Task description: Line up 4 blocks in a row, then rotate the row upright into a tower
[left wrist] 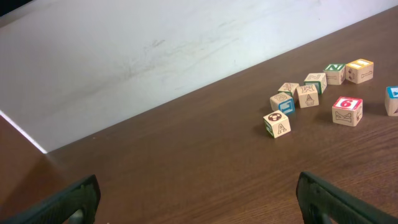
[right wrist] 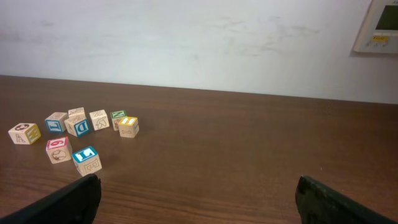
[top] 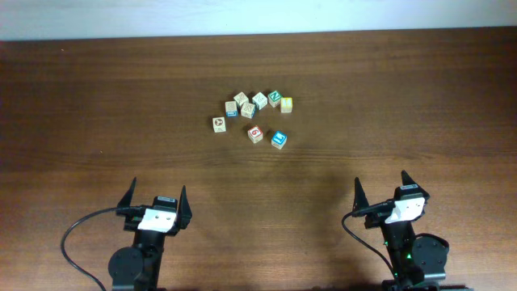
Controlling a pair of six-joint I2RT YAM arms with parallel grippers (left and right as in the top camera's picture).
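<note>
"Toward the far edge of the desk (top: 97, 97), about midway between its side edges: what sits there?"

"Nine small wooden cubes in a loose cluster. Four have coloured tops and look like the ones to be turned. The blue block (top: 279, 139) and the red block (top: 255, 134), which bears a numeral, sit on the side of the cluster nearest the arms, near each other but apart. The yellow block (top: 287, 104) and the green block (top: 275, 99), which bears a letter, sit side by side at the far right end of the cluster."

"And the other five?"

"Five tan cubes (top: 248, 110) trail away to the left of the green one. The closest is just beside it."

"Where are the arms?"

"Both are back by the near edge, well apart from the cubes. The left gripper (top: 158, 188) is toward the near left corner and the right gripper (top: 380, 179) toward the near right. Each has its fingers spread wide and holds nothing."

"Why so far back?"

"My guess is that it's a resting pose, which keeps every cube in plain sight from above. No block looks to have been handled yet."

"Which would be easiest to turn?"

"Probably blue or red, since each has open wood around it. Yellow and green are crowded, so fingers closing there could nudge a neighbour."
</note>
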